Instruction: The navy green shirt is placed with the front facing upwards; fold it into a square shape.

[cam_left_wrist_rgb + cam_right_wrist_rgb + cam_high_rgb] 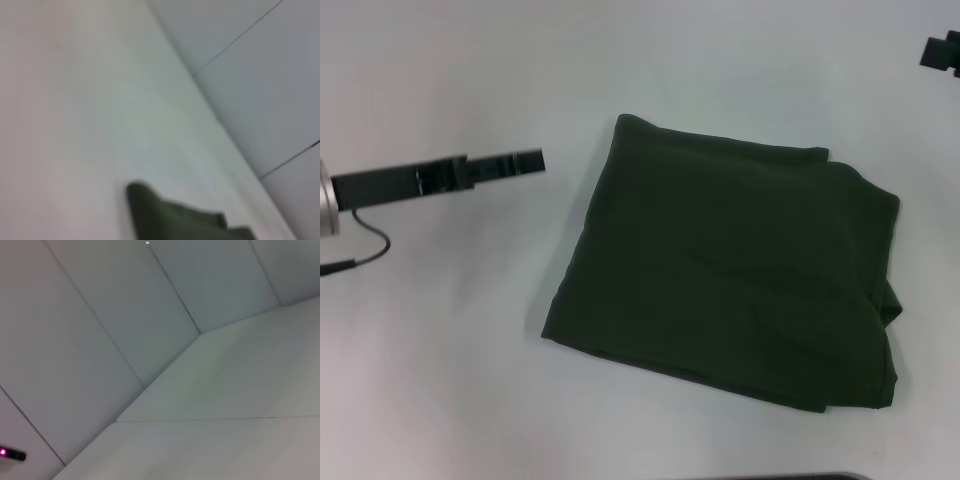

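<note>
The table (440, 380) was found to be a plain white surface, and it was taken as the bearing surface for all that follows. The shirt (730, 275) was taken as the landmark. It was found lying flat on the table, folded into a rough square of several layers, with no sleeve, collar or lettering exposed. Its edges were observed to be slightly uneven: the layers were offset along the far edge and bunched at the right-hand side, where a small fold stood proud. A corner of the same shirt (170, 217) was recorded in the left wrist view, lying on the table beside a panelled wall (260, 75).

The left gripper (525, 161) was noted to the left of the shirt, near its far left corner but clear of the cloth, extended level towards it. Its fingers were open, with nothing held between them. A thin dark cable (370, 250) was seen trailing below the arm, further left of the shirt.

The right gripper (942, 52) was recorded beyond the shirt's far right corner, well apart from it. Only a small dark part was visible; the state of its fingers could not be told.
</note>
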Tool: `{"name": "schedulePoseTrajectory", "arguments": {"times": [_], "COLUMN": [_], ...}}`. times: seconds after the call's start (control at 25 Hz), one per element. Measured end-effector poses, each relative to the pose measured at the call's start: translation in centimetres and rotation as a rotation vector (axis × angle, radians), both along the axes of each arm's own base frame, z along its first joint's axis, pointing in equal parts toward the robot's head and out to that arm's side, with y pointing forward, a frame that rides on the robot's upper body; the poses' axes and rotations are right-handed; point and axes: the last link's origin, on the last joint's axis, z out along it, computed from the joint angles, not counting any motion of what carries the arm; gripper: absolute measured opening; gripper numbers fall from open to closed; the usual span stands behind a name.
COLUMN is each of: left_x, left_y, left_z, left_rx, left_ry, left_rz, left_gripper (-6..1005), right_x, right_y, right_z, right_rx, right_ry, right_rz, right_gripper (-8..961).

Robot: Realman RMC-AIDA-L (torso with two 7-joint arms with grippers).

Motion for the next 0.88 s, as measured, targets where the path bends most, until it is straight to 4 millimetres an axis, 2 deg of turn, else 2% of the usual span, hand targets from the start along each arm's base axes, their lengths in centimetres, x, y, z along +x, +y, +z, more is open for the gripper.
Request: {"name": "schedulePoseTrajectory", "arguments": {"times": [0.2,0.48,0.68,0.88], "left_x": [2.3,3.1,2.9,3.0], "left_y": [0.8,0.3,-1.9,-4.3], "left_z": [-1.2,-2.3,-1.9,-1.6], "left_rx": [0.029,0.002,-0.026,-0.022], "left_ry": [-0.021,0.012,-0.021,-0.078], "left_rz": [-0.108,-0.211,-0.328,-0.479], "left_gripper": [913,909,906,905], "right_x": [-0.5,-1.1,-0.8,-0.3], "right_y": [0.4,-0.3,-1.5,-2.1], "right_z": [-1.6,-5.8,-8.8,-10.7], "right_rx": [-0.024,-0.144,-0.190,-0.190], "right_ry": [-0.008,-0.082,-0.114,-0.111], "right_rz": [0.059,0.179,0.247,0.256], "right_gripper": [901,907,905,904]}}
